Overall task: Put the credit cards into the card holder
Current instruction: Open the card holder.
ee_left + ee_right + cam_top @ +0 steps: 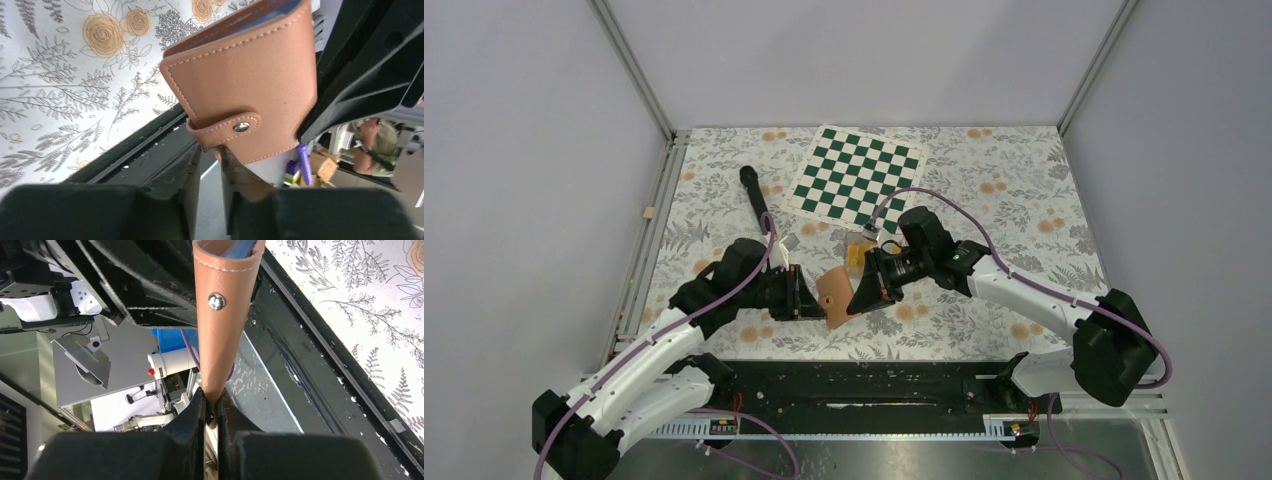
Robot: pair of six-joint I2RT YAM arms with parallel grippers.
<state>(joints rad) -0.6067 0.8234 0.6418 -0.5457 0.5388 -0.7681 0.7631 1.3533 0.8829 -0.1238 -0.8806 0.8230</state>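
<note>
Tan stitched leather card holder (240,75) tight in right gripper (211,401); left gripper (210,152) perhaps slack, hold unclear

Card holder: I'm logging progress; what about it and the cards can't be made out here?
- Holder pockets: its folded cover hides them in every view.
- Cards: top view, too small to count.
- Left pincer: left wrist, unclear whether it grips the holder's edge.

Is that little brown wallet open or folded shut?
Folded shut: the card holder has its covers together, its snap tab wrapped over the edge onto the front.
</note>
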